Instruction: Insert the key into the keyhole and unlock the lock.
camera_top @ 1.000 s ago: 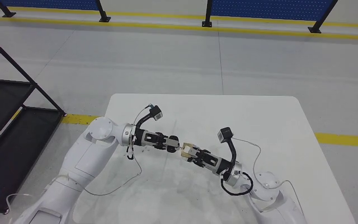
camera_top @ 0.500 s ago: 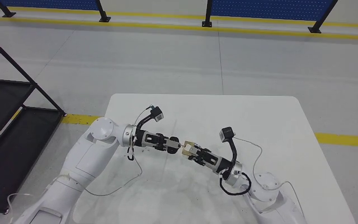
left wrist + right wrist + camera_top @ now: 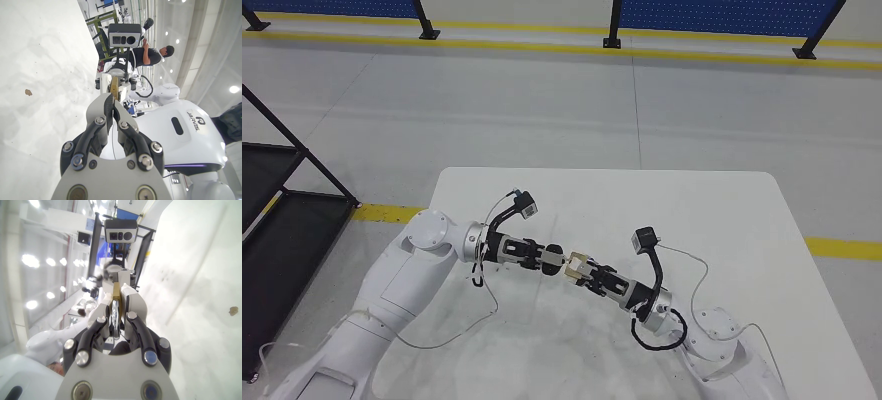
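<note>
Left gripper (image 3: 112,100) has crept closer to the lock (image 3: 114,87), which is clamped in the right gripper (image 3: 117,297). It's pinching the key (image 3: 113,96), tip right at the lock. Looks barely inserted, and the turning's still left.

The left arm (image 3: 457,240) stretches in from the robot's left side, forearm slanting steeply; the right arm (image 3: 682,325) comes up from its right side, elbow bent, forearm angled toward the other; the two wrists point at each other nearly in one line. The left gripper (image 3: 553,258) and right gripper (image 3: 580,269) meet tip to tip; the left gripper's black pads (image 3: 108,106) are pressed together on the thin key (image 3: 113,97); the right gripper's pale fingers (image 3: 132,298) are clamped on the brass lock (image 3: 116,291).
</note>
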